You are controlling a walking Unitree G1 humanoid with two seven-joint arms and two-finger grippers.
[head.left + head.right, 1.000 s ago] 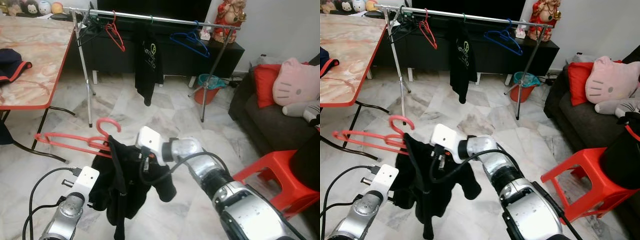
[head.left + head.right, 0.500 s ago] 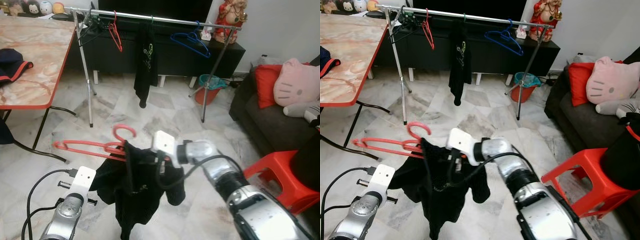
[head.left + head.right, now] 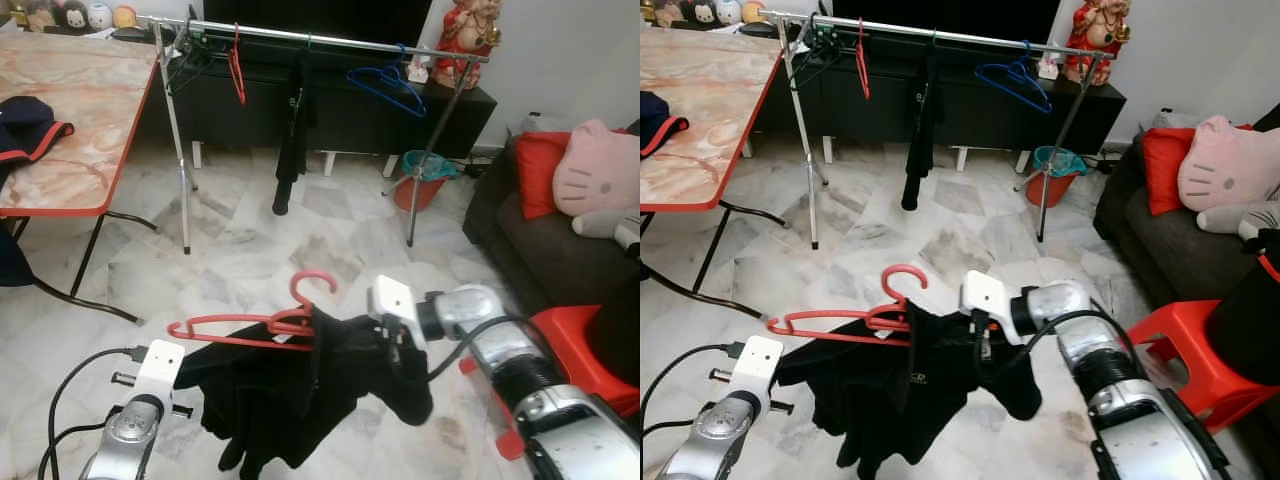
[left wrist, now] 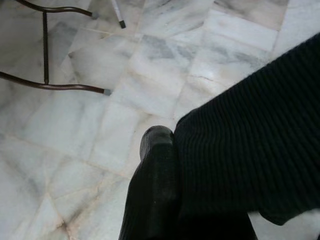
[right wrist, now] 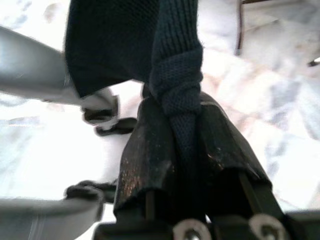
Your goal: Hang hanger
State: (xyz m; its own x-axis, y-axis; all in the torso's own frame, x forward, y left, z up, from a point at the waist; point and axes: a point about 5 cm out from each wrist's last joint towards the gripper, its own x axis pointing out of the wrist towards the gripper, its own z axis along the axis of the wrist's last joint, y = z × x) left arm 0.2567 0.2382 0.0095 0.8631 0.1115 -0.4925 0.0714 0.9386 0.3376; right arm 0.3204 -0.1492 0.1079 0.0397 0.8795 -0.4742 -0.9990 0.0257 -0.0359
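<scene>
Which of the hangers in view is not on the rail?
The red hanger carrying the black garment in front of the robot; the other red hanger and the blue hanger hang on the rail.

Red hanger (image 3: 255, 325) lies level above the floor, black garment (image 3: 300, 385) draped on it.

Two shiny silver arms, round and smooth like metal tubes. A white box at each wrist. Thin black cables looping beside the left arm (image 3: 128, 440) and curling over the right arm (image 3: 505, 355). Long black fingers (image 5: 150, 155), a bit glossy, wide at the base. Two small silver screws (image 5: 189, 233) at 6 o'clock, under the fingers.
</scene>
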